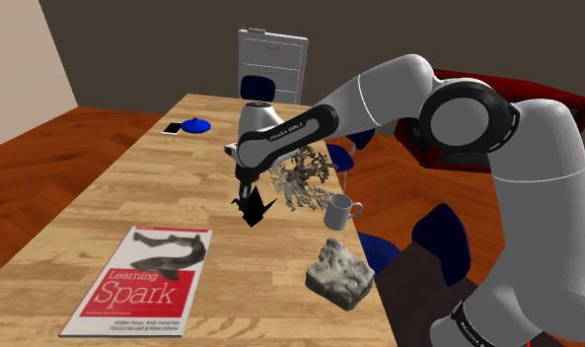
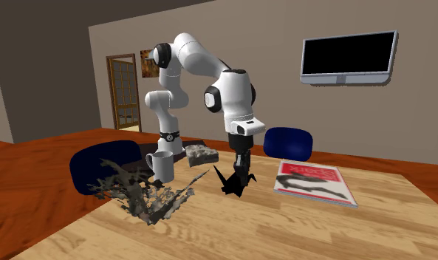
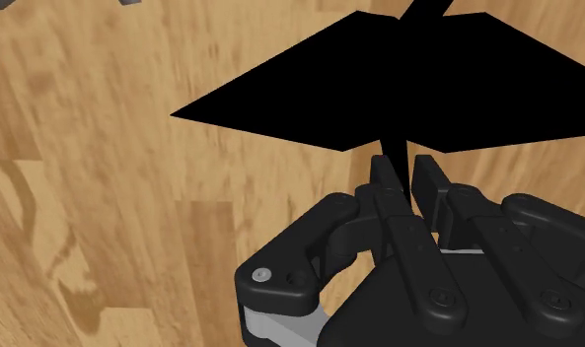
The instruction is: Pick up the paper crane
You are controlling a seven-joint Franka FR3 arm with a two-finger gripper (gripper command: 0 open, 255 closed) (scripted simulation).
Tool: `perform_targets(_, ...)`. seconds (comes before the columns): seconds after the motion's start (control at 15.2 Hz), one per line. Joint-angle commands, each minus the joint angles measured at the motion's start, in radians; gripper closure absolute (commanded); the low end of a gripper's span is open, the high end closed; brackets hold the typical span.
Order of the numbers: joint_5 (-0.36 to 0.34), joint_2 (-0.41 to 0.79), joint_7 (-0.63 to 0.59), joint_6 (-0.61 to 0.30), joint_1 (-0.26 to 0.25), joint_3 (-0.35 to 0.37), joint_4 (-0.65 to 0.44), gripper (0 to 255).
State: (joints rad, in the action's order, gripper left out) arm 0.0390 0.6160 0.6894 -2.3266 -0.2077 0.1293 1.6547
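Black paper crane (image 3: 379, 89) sits clasped between the gripper (image 3: 410, 170) fingers.

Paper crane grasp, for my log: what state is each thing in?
paper crane: clasped by a thin fold; lifted or not, cannot tell.
gripper: shut on the paper crane, pointing down.
mug: upright on the table.
Learning Spark book: closed, lying flat, cover up.
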Motion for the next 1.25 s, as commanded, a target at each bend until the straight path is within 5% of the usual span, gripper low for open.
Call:
perform_targets(0.0, 0.0, 0.0, 0.0, 0.0, 0.0, 0.0, 0.0, 255)
perform_targets(1.19, 0.006, -0.104, -0.008, 0.15, 0.005, 0.005, -0.046, 255)
